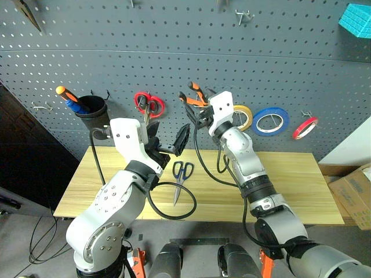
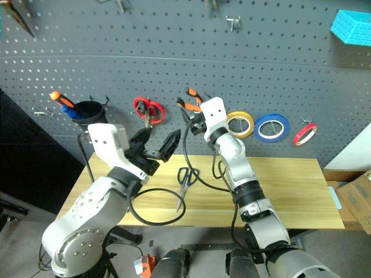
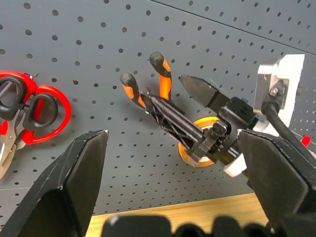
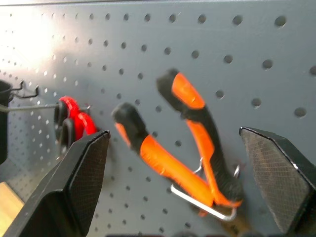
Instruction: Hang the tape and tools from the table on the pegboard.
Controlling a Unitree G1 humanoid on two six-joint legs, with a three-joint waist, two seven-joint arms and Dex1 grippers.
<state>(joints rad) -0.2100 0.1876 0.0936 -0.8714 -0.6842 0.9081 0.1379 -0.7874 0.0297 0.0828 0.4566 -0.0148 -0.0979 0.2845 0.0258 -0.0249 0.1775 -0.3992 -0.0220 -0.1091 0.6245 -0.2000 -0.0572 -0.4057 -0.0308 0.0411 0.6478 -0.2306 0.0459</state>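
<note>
Inspection of obscured items, placed relative to the pegboard (image 1: 174,52). The pliers (image 1: 197,92) hang on the pegboard; their jaws and hook are covered by the right gripper (image 1: 194,113) in the head views. The yellow tape roll (image 1: 244,116) on the pegboard is partly behind the right arm. The red-handled scissors (image 3: 24,111) are cut off at the left wrist view's edge. A tool (image 1: 26,11) at the pegboard's upper corner is cropped and cannot be identified.

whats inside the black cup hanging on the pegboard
Inside the black cup on the pegboard stand two tools, one with an orange-and-black handle and one with a blue handle, their handle ends sticking out above the rim. Their lower parts are hidden by the cup wall, as is anything else inside.
</note>
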